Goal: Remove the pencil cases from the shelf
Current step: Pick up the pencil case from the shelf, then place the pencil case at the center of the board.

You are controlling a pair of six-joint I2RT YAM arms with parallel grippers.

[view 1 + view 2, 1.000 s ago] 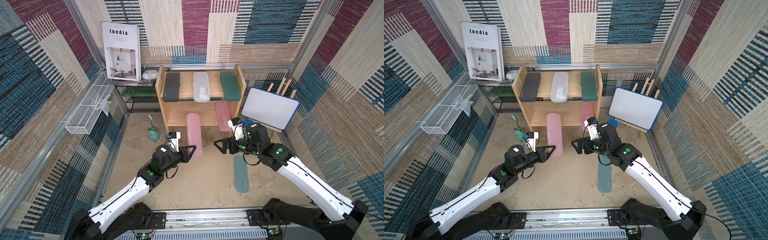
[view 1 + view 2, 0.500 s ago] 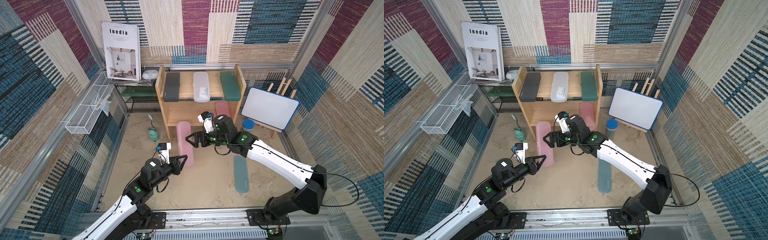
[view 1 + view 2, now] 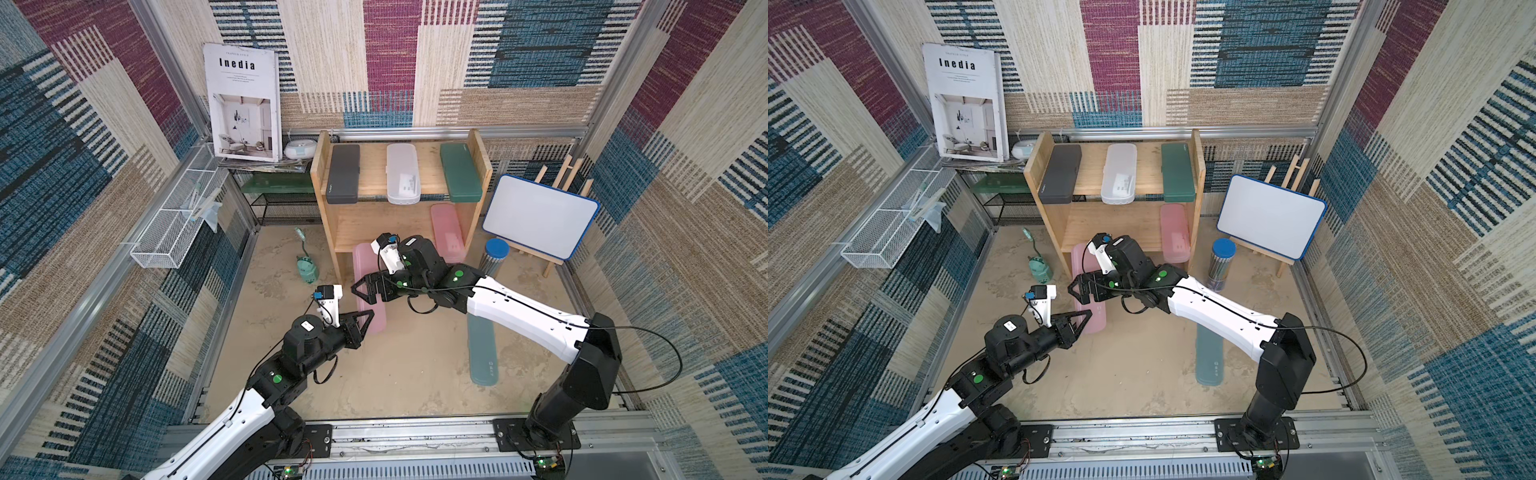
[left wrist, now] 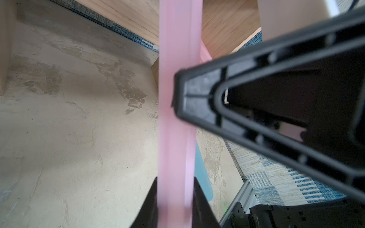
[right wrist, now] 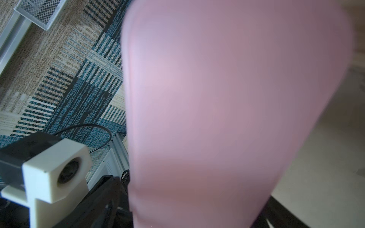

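Pink pencil case [image 3: 365, 264], apparently lifted, juts forward from the wooden shelf [image 3: 374, 226]'s lower tier.

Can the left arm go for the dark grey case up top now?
Probably not yet: the left claw is shut on the nearer pink pencil case. The dark grey pencil case itself lies uncovered on top.

On shelf [image 3: 374, 224] top tier three pencil cases sit side by side, left case [image 3: 343, 173], middle case [image 3: 402, 173], right case [image 3: 460, 172]; fourth case [image 3: 446, 232] on lower tier's right end, fifth case [image 3: 362, 264] out front of its left end, near end in left claw [image 3: 371, 313]; sixth case [image 3: 482, 353] on bench [image 3: 415, 374] further right.
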